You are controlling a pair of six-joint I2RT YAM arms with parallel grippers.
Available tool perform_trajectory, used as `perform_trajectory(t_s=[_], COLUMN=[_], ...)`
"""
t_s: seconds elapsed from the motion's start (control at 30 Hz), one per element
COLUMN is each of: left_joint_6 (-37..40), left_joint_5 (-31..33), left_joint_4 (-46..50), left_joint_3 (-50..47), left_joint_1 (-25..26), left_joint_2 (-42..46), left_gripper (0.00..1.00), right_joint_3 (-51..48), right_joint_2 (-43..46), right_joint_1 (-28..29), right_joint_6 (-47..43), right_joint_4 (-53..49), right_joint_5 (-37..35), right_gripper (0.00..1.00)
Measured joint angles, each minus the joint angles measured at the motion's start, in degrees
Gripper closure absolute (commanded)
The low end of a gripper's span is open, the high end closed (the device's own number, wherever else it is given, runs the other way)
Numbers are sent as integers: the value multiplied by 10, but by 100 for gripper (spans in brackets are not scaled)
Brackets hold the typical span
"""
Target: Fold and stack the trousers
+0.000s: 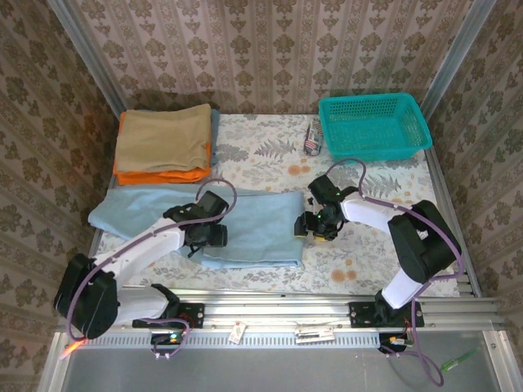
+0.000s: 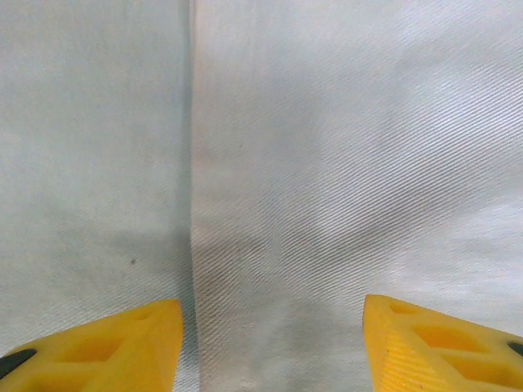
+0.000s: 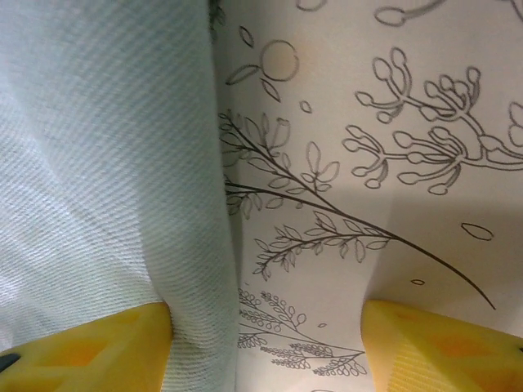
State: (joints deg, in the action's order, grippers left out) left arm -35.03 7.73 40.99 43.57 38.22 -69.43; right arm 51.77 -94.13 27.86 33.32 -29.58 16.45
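Top external view: trousers partly under left arm; left pincer, right pincer wide.

The tabletop has a pale cover printed with grey leaves, branches and a few orange spots. The trousers, light blue, lie flat across its near left part. In the far left corner lies an orange folded garment with a tan folded garment on top. At the far right stands a teal basket, and just beside it on the left lies a small grey object.
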Motion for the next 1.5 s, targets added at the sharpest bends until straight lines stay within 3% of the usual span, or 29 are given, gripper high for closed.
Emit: perform_trajectory(t_s=[0.3, 0.53, 0.7, 0.83, 0.93, 1.23, 1.4, 1.5], left_joint_6=[4, 6, 6, 6, 6, 6, 12, 18], left_joint_5=[-3, -38, -55, -65, -66, -74, -75, -69], left_joint_4=[11, -7, -9, -9, -12, -58, -68, -68], left_joint_3=[45, 2, -25, -36, -37, -37, -18, -1], left_joint_1=[-1, -18, -33, -47, -53, -56, -70, -93], left_joint_2=[37, 70, 95, 123, 132, 120, 71, 54], left_gripper=[37, 37, 37, 38, 38, 38, 36, 26], right_joint_3=[7, 13, 13, 11, -5, -12, 80, 149], right_joint_2=[6, 2, -22, -14, 35, 143, 134, 114], right_joint_1=[9, 9, 9, -1, -39, -258, -306, -322], right_joint_6=[-14, -17, -2, 7, 5, -34, -52, -66], right_joint_4=[-11, 18, 43, 36, 19, -106, -178, -197], right_joint_5=[-13, 38, 64, 59, 46, -66, -153, -194], right_gripper=[39, 46, 69, 100, 100, 100, 100, 100])
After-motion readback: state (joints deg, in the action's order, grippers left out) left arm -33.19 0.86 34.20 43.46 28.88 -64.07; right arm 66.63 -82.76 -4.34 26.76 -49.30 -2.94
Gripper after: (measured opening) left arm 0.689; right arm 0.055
